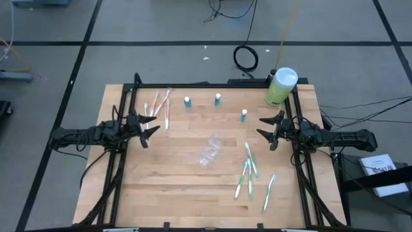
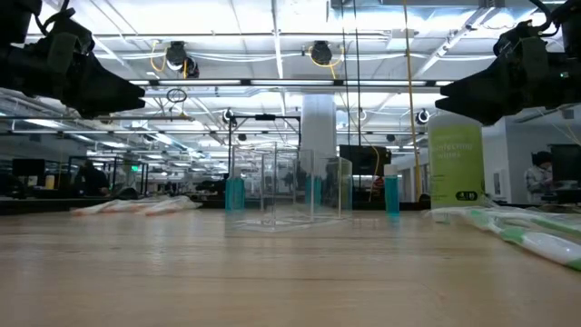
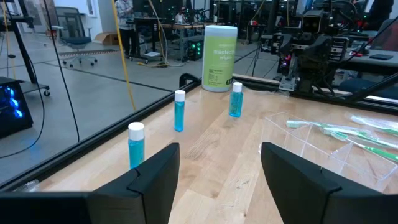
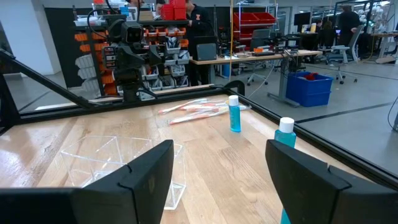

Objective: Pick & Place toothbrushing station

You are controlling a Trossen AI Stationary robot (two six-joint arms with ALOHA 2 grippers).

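Observation:
A small clear plastic holder (image 1: 211,150) stands near the table's middle; it also shows in the low view (image 2: 286,193). Pink-white toothbrushes (image 1: 159,105) lie at the far left, green-white toothbrushes (image 1: 250,169) at the near right. Three small blue bottles with white caps (image 1: 217,99) stand along the far side. My left gripper (image 1: 148,127) is open and empty above the table's left side, near the pink toothbrushes. My right gripper (image 1: 268,128) is open and empty above the right side.
A big pale-green canister with a white lid (image 1: 280,86) stands at the far right corner. A dark metal frame (image 1: 206,84) runs along the table's far edge and sides. Bare wood (image 1: 174,187) lies at the near left.

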